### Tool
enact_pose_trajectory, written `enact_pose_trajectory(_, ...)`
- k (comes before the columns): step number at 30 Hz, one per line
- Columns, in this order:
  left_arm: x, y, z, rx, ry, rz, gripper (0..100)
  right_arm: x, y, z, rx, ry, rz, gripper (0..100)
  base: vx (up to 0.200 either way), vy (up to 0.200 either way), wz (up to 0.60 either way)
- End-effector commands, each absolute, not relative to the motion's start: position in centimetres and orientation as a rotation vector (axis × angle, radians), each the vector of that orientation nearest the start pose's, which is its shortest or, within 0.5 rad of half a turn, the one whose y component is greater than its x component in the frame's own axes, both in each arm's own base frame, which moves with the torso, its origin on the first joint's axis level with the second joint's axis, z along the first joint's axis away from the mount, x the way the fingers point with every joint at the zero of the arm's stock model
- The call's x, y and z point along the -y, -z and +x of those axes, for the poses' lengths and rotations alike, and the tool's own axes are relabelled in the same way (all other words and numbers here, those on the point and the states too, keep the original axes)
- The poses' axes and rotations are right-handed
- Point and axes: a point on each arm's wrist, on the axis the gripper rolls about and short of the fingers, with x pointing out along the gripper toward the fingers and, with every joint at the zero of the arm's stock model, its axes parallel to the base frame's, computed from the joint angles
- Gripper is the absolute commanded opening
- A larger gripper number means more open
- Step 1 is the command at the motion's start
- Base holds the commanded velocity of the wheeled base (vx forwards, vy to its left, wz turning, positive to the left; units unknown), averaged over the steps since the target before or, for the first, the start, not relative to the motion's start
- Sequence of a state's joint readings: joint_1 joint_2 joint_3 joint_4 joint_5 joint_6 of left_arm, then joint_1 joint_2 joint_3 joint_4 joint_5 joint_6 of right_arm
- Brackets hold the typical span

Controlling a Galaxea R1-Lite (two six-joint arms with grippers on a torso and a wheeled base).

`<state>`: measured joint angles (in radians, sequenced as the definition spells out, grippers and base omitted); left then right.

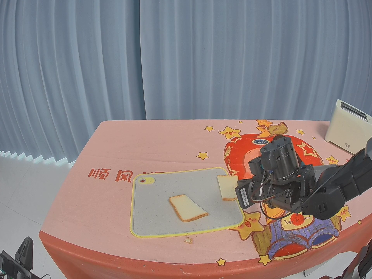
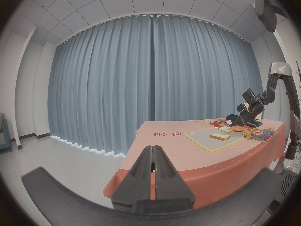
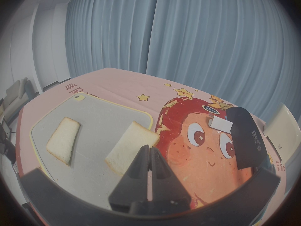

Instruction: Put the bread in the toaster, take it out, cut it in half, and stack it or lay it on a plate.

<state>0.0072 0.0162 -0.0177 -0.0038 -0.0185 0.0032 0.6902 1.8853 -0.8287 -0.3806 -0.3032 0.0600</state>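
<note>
Head view: the right gripper is nearest, low over the right edge of the cutting board. The wrist housing hides its fingers here, so the gap cannot be read from this angle. The edge bread half lies on that same right edge, its outer side covered by the gripper. The middle bread half lies flat in the board's centre, well apart from the other half. A crumb sits on the table just in front of the board. The toaster stands well off beyond the board's right side, cut by the frame edge. There is broad bare cloth left of the board and behind it, and only a narrow strip in front before the table's rim. Left wrist view: the left gripper has its fingers pressed together with nothing held, and hangs off the table, out past the corner on the board's left, with open floor around it. The board and both halves are small in the distance; a dark shape beyond them under the right arm is too small to make out. Right wrist view: the right gripper's fingers are closed tip to tip with nothing between them, over the edge half's corner nearest this camera. Whether they touch it cannot be told. A black knife lies flat on the cloth to the board's right, its handle end cut off by the gripper mount. The toaster is past it, partly out of frame.
</note>
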Motion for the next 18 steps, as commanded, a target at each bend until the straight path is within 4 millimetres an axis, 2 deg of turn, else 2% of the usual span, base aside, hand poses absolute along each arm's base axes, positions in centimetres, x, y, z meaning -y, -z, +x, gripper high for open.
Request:
enact_pose_trajectory(1, 0.1, -7.6, -2.3, 0.005, 0.011, 0.003, 0, -20.1, -10.6, 25.1, -0.608, -0.347, -0.267, 0, 0.0, 0.0, 0.0)
enact_pose_trajectory(2, 0.1, -7.6, -2.3, 0.005, 0.011, 0.003, 0, -20.1, -10.6, 25.1, -0.604, -0.326, -0.264, 100, 0.0, 0.0, 0.0)
enact_pose_trajectory(18, 0.1, -7.6, -2.3, 0.005, 0.011, 0.003, 0, -20.0, -10.7, 26.2, -0.606, -0.289, -0.25, 100, 0.0, 0.0, 0.0)
